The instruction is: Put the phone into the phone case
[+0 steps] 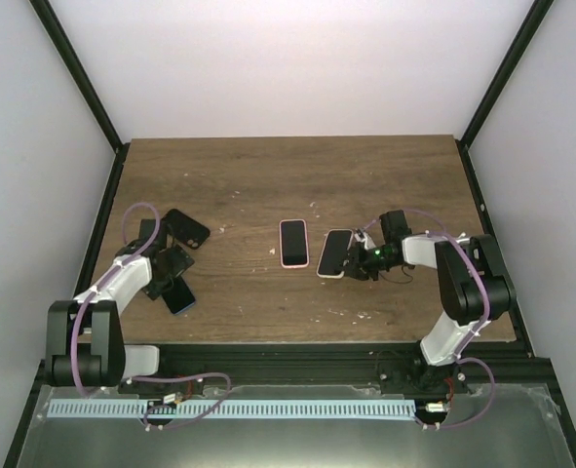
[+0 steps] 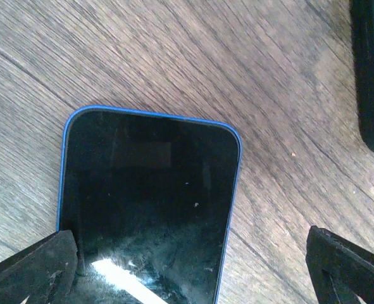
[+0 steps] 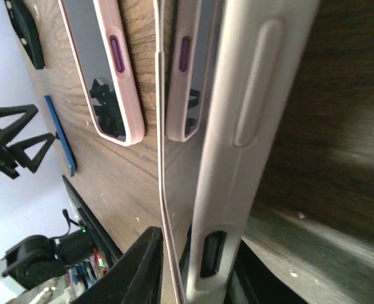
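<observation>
A phone in a pale beige case lies right of the table's middle, and my right gripper is shut on its near right end. In the right wrist view the case's side stands edge-on between the fingers, at the gripper, with the glossy screen beside it. A blue-edged phone lies at the left. My left gripper is open, with the fingertips either side of that phone in the left wrist view, around the gripper point.
A pink-cased phone lies flat at the table's middle, also in the right wrist view. A black case lies behind the left gripper; its edge shows in the left wrist view. Black frame posts flank the table.
</observation>
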Controlling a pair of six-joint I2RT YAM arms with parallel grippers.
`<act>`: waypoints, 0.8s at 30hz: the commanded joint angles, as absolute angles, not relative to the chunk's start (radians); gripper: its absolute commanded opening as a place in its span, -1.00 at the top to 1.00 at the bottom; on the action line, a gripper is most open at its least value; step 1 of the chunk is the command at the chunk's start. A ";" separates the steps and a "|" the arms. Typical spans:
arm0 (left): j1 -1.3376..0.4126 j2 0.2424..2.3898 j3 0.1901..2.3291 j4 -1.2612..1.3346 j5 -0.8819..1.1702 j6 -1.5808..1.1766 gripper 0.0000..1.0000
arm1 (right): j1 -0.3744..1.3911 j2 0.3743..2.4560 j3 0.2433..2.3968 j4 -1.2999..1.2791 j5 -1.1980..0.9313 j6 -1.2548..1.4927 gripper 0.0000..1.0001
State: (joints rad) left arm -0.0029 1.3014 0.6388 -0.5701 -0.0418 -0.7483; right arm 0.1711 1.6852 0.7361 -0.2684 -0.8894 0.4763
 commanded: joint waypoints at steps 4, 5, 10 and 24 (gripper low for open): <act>0.003 1.340 0.671 -0.595 -0.107 -0.787 -0.99 | 0.159 1.616 0.754 -0.272 -0.783 0.498 -0.12; 0.003 1.341 0.690 -0.599 -0.114 -0.790 -0.97 | 0.159 1.598 0.748 -0.275 -0.768 0.507 -0.21; 0.007 1.365 0.793 -0.583 -0.126 -0.809 -0.84 | 0.160 1.501 0.722 -0.284 -0.714 0.548 -0.90; 0.058 1.698 1.030 -0.489 -0.075 -0.823 -0.03 | 0.202 1.327 0.737 -0.302 -0.681 0.582 -1.00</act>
